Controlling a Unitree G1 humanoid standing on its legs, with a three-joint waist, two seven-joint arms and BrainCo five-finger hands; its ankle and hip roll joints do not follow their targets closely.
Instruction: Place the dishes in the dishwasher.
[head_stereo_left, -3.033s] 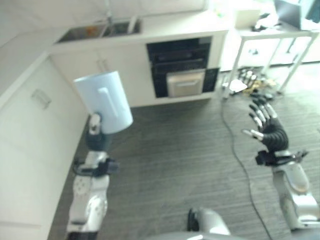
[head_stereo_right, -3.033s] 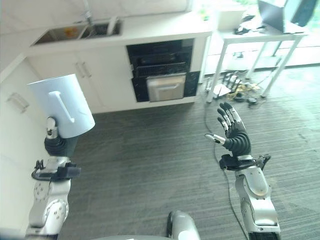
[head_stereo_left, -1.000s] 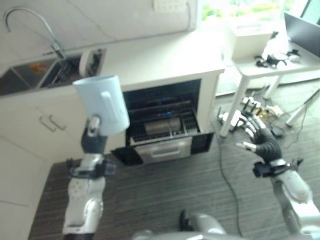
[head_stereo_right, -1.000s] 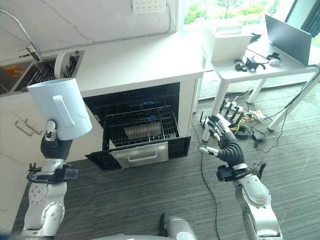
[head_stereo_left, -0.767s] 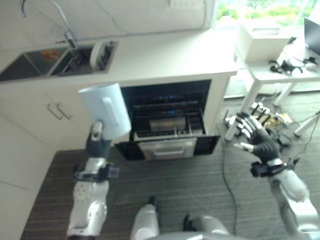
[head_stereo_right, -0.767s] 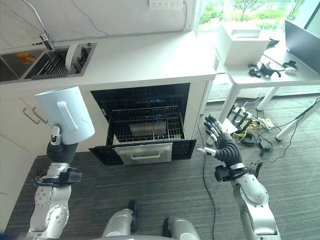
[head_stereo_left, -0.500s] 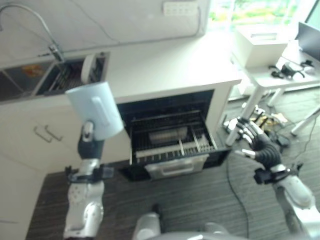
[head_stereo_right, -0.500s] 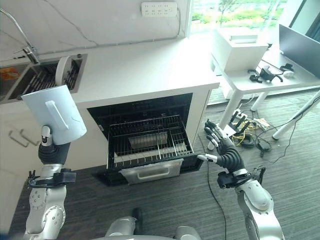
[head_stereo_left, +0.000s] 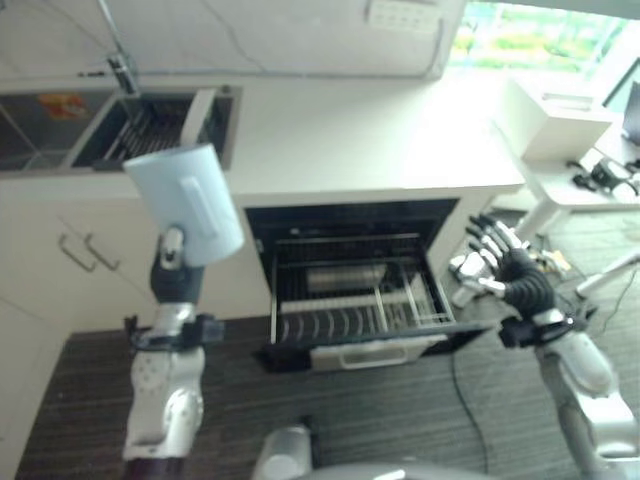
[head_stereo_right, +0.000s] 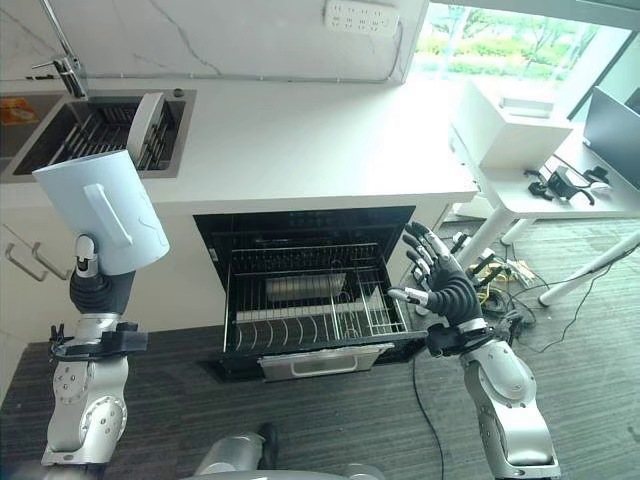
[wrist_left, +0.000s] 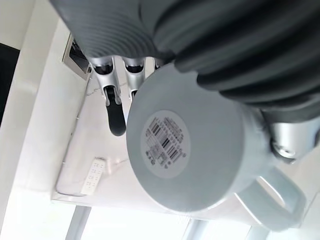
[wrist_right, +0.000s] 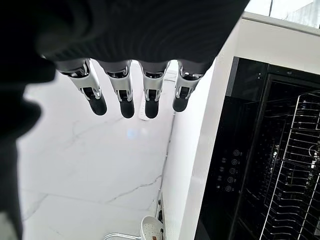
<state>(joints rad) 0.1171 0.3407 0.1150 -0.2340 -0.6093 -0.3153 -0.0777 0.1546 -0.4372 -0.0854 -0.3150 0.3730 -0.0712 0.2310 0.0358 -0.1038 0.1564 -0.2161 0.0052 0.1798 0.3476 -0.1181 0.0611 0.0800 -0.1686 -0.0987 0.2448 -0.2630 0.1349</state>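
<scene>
Mug: a pale blue mug (head_stereo_right: 100, 212) sits in the left hand (wrist_left: 120, 95), mouth upward and tilted, its handle turned toward the camera in the head views; the left wrist view shows its labelled base and the looped handle, with the fingers running up its far side.
Left hand: closed round the lower part of the mug, holding it raised in front of the cabinet doors, below the sink (head_stereo_right: 95, 135).
Right hand: fingers spread and straight, holding nothing, hanging just beside the right edge of the pulled-out rack (head_stereo_right: 310, 305); the hand (head_stereo_right: 440, 285) is above the rack, at roughly countertop height.
Key relation: the rack lies to the right of the mug and lower; the left hand carries the dish, yet the right hand is the nearer one to the rack. My judgement is that the coming move is a sweep of the left arm rightward and down over the rack.
Dishwasher: the dishwasher (head_stereo_right: 300, 235) is open under the white countertop (head_stereo_right: 300, 140), its wire rack drawn out as a drawer behind its upright front panel.
Rack contents: rows of bare tines at the front, a small wire basket section at the right; a pale shape lies further back, which I cannot identify.
Sink: a dish rack inside it, with a white plate (head_stereo_right: 148, 115) standing on edge.
Progress: the mug is not yet in the rack.
</scene>
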